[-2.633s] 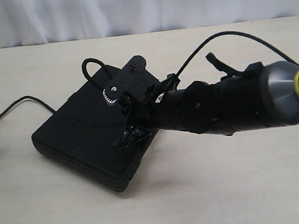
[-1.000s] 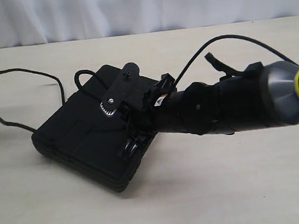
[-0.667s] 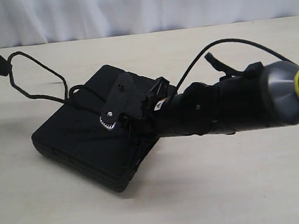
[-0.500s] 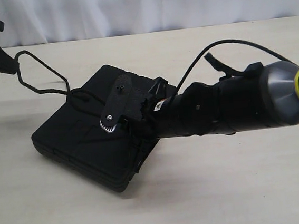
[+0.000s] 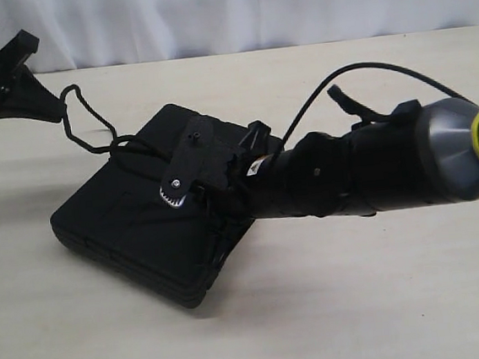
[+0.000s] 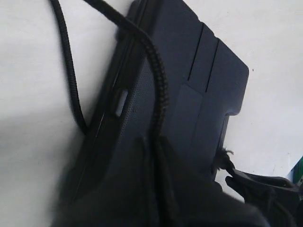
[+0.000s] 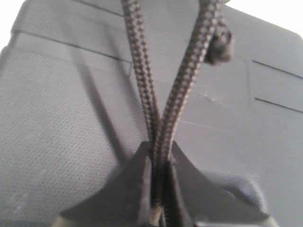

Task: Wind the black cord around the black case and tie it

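Since a second ago the left gripper [image 5: 46,109] has swung in from the left edge of the exterior view to the far left of the table [image 5: 362,303], held up off it; the wide, slack loop of the black cord [image 5: 92,149] has been drawn into a narrow one; the right gripper [image 5: 217,231] has barely shifted. From outside, the black case [image 5: 117,234] lies flat on the pale table left of centre, turned at an angle; the cord runs from the left gripper's tips down to the case's far edge and onto the lid; the right arm [image 5: 391,165] reaches in from the right, and its gripper sits low over the right half of the lid (its fingers are hard to pick out, black on black); a white curtain [image 5: 248,9] closes off the back.

From the left wrist, the fingers [image 6: 118,203] are closed on the cord, which leaves them, crosses the lid and goes over the case's long edge; a second strand passes over the table beside that edge; a small pale latch [image 6: 120,102] sits in the side wall; the right gripper shows at a corner of the case, with the cord's frayed end just beside it.

From the right wrist, the fingers [image 7: 123,189] are pinched shut on two strands of the cord, side by side; both lead away over the textured lid; one strand carries a frayed knot [image 7: 219,46].
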Available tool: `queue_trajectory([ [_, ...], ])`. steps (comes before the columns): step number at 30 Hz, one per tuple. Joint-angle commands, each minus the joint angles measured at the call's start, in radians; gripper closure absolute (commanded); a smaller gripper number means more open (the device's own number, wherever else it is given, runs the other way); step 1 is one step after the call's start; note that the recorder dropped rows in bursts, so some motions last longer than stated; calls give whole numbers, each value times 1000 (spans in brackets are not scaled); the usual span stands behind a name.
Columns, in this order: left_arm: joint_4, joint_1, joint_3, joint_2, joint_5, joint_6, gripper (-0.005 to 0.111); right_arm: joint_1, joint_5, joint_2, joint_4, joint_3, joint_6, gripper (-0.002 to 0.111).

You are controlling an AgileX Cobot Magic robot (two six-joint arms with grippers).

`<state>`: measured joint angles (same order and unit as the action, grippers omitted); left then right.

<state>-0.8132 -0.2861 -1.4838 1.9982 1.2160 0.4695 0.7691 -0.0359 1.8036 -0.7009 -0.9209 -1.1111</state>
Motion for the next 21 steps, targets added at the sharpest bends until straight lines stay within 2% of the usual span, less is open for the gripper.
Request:
queue_trajectory([
  [1,-10,3,-6,0,5,27,107,-2,-42,-7,-1,2,23,104],
  [9,-9,3,-6,0,5,31,107,-48,-32,-7,-1,2,24,104],
  [15,-22,3,-6,0,5,31,107,-46,29,-4,7,2,-7,104],
  [21,-44,47,-6,0,5,54,107,-46,70,-3,7,2,-34,104],
])
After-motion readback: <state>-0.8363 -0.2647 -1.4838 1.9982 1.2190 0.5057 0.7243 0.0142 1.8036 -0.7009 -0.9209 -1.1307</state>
